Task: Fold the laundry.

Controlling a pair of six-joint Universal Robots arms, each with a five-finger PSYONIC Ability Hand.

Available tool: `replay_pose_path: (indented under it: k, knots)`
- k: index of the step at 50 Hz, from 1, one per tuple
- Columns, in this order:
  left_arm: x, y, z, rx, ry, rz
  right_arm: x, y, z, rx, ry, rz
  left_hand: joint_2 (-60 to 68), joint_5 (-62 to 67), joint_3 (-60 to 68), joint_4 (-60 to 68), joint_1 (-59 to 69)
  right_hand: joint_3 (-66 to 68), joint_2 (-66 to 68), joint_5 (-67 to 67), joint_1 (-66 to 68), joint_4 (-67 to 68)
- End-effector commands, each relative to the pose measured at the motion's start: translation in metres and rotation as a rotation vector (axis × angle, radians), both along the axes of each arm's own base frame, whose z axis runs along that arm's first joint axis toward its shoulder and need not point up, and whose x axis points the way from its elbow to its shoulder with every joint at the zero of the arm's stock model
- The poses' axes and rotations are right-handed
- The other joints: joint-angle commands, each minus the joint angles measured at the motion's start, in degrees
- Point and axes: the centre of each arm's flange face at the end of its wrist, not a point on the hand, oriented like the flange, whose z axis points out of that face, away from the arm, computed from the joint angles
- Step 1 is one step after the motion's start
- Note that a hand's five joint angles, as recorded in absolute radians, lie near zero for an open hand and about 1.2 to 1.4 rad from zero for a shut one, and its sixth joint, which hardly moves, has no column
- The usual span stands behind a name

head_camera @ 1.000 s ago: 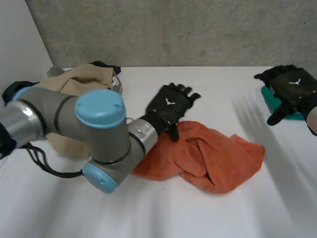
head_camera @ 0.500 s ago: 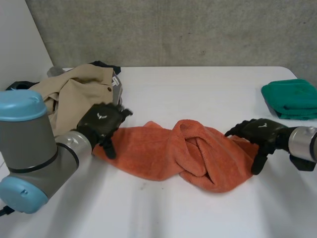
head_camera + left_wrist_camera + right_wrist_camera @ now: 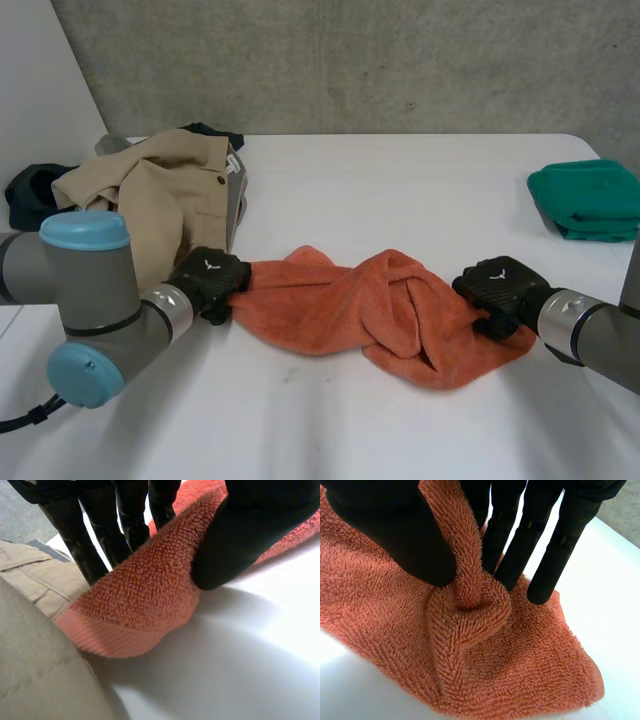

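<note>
Orange towel (image 3: 350, 310) — ends in both hands (image 3: 207, 283) (image 3: 497, 287)

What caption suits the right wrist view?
Right hand pinching a raised fold of the orange towel on the white table.

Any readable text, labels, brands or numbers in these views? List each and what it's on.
No words or numbers can be read anywhere.
Back of the left hand: a small white emblem, no letters.
Back of the right hand: the same white emblem, no letters.
The orange towel, beige garment and green cloth: no readable print, only a small white tag on the beige garment.
</note>
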Motion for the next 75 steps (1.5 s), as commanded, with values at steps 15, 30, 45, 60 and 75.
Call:
replay_pose_path:
  k: [15,30,45,60,75]
  knots:
    - [0.006,0.083,0.221,-0.437,0.471,0.010,-0.018,0.017,0.193,-0.616,0.076,-0.094,13.14,13.78,13.77,12.98,33.57,13.12,13.30,12.84,17.93,11.64]
    - [-0.013,0.076,0.129,-0.146,0.351,-0.011,-0.015,0.006,0.151,-0.479,0.100,-0.081,-39.82,-39.19,-39.19,-39.99,-19.39,13.12,13.30,12.84,17.93,11.64]
    - [-0.044,0.082,0.036,0.108,0.253,-0.127,-0.015,0.005,0.127,-0.403,0.110,-0.076,-38.31,-37.68,-37.69,-38.48,-17.88,13.12,13.30,12.84,17.93,11.64]
    - [-0.059,0.091,0.008,0.162,0.214,-0.170,-0.017,0.001,0.104,-0.389,0.112,-0.083,-25.03,-24.39,-24.40,-25.19,-4.60,13.12,13.30,12.84,17.93,11.64]
    - [-0.061,0.076,-0.003,0.097,0.140,-0.133,-0.018,0.006,0.096,-0.367,0.113,-0.078,-1.34,-0.71,-0.72,-1.51,19.09,13.12,13.30,12.84,17.93,11.64]
